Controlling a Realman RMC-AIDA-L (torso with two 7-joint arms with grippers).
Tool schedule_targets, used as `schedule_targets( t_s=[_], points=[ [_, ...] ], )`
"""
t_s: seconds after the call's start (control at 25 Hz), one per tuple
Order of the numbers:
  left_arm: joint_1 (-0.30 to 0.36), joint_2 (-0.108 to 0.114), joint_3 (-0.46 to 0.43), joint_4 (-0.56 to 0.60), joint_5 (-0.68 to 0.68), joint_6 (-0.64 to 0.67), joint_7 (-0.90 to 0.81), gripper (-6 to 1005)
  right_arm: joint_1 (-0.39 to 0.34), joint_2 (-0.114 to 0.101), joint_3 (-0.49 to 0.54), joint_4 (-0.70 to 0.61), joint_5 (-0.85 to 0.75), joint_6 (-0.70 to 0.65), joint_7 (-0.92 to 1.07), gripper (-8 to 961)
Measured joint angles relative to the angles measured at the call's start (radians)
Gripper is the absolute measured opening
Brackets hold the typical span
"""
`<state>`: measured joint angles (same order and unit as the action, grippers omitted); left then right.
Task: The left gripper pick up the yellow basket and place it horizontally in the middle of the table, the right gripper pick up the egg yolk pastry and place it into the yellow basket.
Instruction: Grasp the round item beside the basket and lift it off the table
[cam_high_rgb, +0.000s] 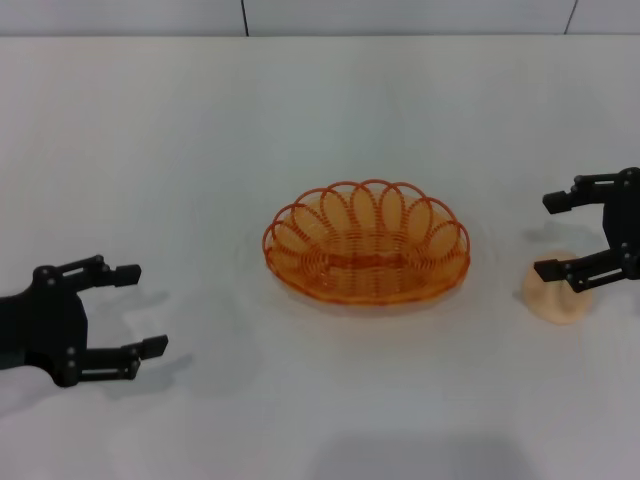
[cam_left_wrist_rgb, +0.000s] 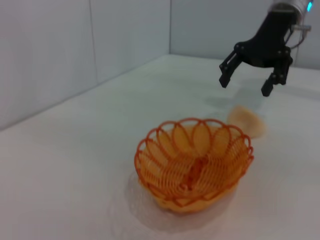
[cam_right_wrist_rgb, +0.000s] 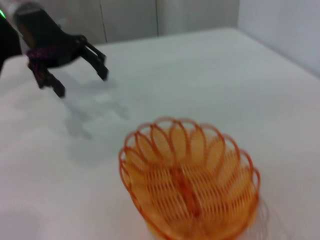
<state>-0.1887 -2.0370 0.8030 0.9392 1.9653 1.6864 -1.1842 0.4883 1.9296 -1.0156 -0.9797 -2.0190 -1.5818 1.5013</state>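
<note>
Your white desk (cam_high_rgb: 330, 130) carries everything. The basket (cam_high_rgb: 366, 243) sits lengthwise across its middle, upright and empty. Your left tool (cam_high_rgb: 128, 310) hangs near the desk's left edge, well apart from the basket, fingers spread and holding nothing. Your right tool (cam_high_rgb: 556, 236) hovers over the pastry (cam_high_rgb: 556, 298), fingers apart, not gripping it. The pastry rests on the desk just right of the basket.

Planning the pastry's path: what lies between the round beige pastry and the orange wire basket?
Only bare white table between pastry and basket, per the head view.
</note>
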Motion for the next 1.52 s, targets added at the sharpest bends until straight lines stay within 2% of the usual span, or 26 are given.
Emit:
schedule_targets(
  t_s=[0.12, 0.24, 0.36, 0.48, 0.56, 0.8, 1.52],
  points=[
    [0.002, -0.004, -0.001, -0.003, 0.01, 0.007, 0.013, 866, 0.03, 0.002, -0.005, -0.033, -0.094, -0.022, 0.1, 870],
    [0.006, -0.025, -0.001, -0.002, 0.008, 0.029, 0.061, 864, 0.056, 0.011, -0.006, -0.068, -0.191, -0.063, 0.19, 870],
    [0.013, -0.039, -0.001, -0.001, 0.005, 0.05, 0.103, 863, 0.075, 0.04, -0.008, -0.121, -0.292, -0.082, 0.256, 870],
    [0.017, -0.04, -0.001, -0.003, 0.002, 0.063, 0.111, 862, 0.085, 0.071, -0.01, -0.162, -0.355, -0.087, 0.279, 871],
    [0.017, -0.04, -0.001, -0.006, 0.005, 0.061, 0.115, 862, 0.085, 0.079, -0.018, -0.17, -0.363, -0.078, 0.28, 852],
    [0.019, -0.041, -0.001, -0.008, 0.005, 0.076, 0.128, 861, 0.084, 0.081, -0.07, -0.137, -0.368, -0.001, 0.287, 825],
    [0.028, -0.042, -0.001, -0.01, 0.006, 0.072, 0.127, 858, 0.083, 0.079, -0.09, -0.145, -0.413, 0.039, 0.292, 465]
  ],
)
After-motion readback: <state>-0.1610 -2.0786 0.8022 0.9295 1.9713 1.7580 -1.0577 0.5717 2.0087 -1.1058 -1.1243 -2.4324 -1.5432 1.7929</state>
